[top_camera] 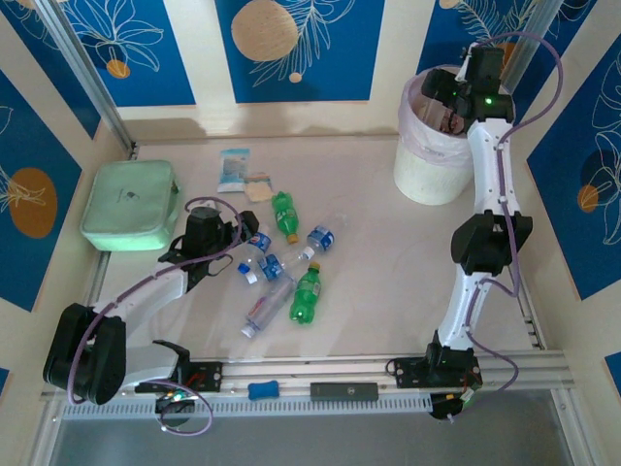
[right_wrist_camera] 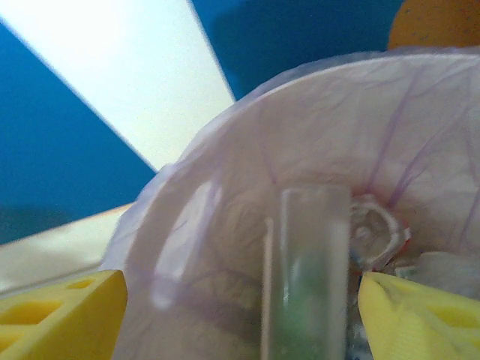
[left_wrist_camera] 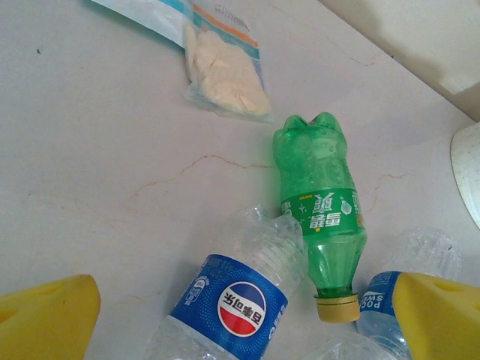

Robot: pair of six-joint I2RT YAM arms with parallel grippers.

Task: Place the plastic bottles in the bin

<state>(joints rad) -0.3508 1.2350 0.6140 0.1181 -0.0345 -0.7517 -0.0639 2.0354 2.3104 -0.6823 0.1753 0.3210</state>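
Overhead, the right gripper [right_wrist_camera: 241, 300] hung above the bin [top_camera: 424, 180] at the far right of the table [top_camera: 388, 291]. Its jaws stood well apart and gripped nothing. Between its fingers [right_wrist_camera: 67, 315] a blurred upright bottle [right_wrist_camera: 304, 277], clear with a green tint, stood inside the pink liner [right_wrist_camera: 315, 150]. It was clear of one finger and just beside the other.

The left gripper [left_wrist_camera: 246, 315] was spread fully wide and empty, low over the bottles left of the table's middle. Between its fingers lay a clear Pepsi-labelled bottle [left_wrist_camera: 232, 300]. Touching that lay a green bottle [left_wrist_camera: 319, 195], yellow cap toward the gripper. Farther off lay a flat packet [left_wrist_camera: 225, 75]. Several more bottles lay scattered nearby. A mint-green pouch [top_camera: 131, 204] sat at the far left.
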